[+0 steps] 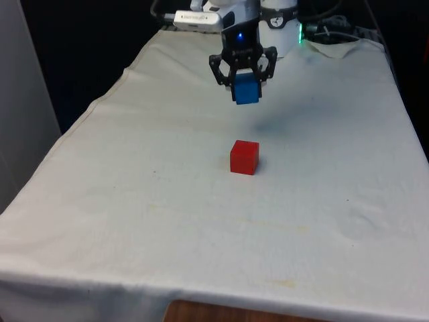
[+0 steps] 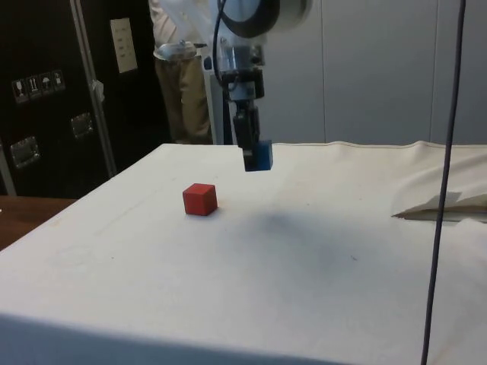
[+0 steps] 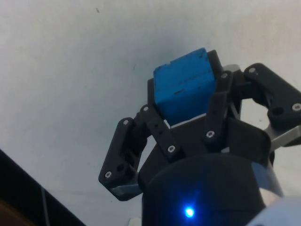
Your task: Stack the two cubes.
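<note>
Claw (image 1: 245,86) pinching blue cube (image 1: 247,88), held aloft in upper centre of front view, clear of worktop (image 1: 134,201). Red cube (image 1: 244,157) rests on cloth at frame centre, below claw, well apart. Person (image 2: 181,68) at upper left, side view.

The arm reaches down with its end effector (image 1: 245,86) pointing straight down, fingers closed on a blue cube (image 1: 247,88), raised well above the counter (image 1: 134,201).
</note>
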You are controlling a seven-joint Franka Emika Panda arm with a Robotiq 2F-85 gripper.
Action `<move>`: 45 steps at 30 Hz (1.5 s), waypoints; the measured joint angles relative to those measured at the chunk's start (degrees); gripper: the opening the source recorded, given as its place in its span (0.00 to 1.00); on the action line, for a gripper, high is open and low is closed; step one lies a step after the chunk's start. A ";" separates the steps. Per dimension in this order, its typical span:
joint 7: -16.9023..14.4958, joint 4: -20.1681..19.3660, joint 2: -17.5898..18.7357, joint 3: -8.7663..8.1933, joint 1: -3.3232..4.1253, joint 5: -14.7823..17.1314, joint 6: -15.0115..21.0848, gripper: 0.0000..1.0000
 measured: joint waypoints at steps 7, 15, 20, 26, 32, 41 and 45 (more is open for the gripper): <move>0.34 3.32 0.00 -0.06 0.00 -0.17 -4.18 0.02; 1.38 4.81 -0.11 0.11 0.11 -1.15 -6.70 0.02; 1.95 4.70 -0.11 0.69 0.52 -1.20 -6.36 0.02; 3.78 4.35 -0.11 1.78 0.74 -2.35 -4.30 0.02; 5.27 4.13 -0.06 2.46 0.86 -3.27 -2.52 0.02; 6.76 5.33 2.29 2.75 0.92 -3.95 1.03 0.02; 6.93 6.70 3.84 2.75 0.92 -3.95 1.15 0.02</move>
